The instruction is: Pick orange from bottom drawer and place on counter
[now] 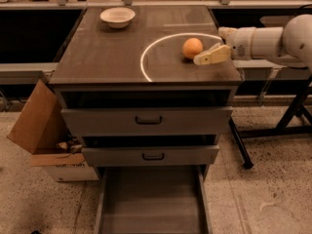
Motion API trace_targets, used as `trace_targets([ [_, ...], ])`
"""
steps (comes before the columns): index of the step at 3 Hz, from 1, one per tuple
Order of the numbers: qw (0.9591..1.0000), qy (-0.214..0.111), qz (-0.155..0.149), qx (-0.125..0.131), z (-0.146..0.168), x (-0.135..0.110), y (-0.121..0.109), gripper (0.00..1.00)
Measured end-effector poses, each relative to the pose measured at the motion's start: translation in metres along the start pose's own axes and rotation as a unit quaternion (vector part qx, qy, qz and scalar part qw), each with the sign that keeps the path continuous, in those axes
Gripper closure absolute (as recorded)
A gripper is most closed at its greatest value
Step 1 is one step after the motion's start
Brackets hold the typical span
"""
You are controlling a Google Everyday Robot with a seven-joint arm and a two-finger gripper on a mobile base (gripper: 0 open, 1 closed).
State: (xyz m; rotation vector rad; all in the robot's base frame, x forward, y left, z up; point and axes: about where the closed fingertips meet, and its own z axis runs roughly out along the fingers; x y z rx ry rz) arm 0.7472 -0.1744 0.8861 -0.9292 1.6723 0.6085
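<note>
The orange (192, 48) sits on the counter (117, 52), inside the pale white arc, near the right side. My gripper (207, 55) is just to the right of the orange, over the counter's right edge, with its cream fingers (212, 55) apart from the fruit and holding nothing. The white arm reaches in from the right. The bottom drawer (152, 204) is pulled out at the bottom of the view, and its grey floor is bare.
A white bowl (117, 17) stands at the back left of the counter. The two upper drawers (146, 121) with black handles are partly open. An open cardboard box (41, 130) stands on the floor to the left. Black stand legs (287, 123) are on the right.
</note>
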Motion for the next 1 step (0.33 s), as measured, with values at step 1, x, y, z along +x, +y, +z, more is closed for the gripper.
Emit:
trace_targets([
  [1, 0.9998, 0.015, -0.010, 0.009, -0.0220, 0.0070, 0.0203, 0.00],
])
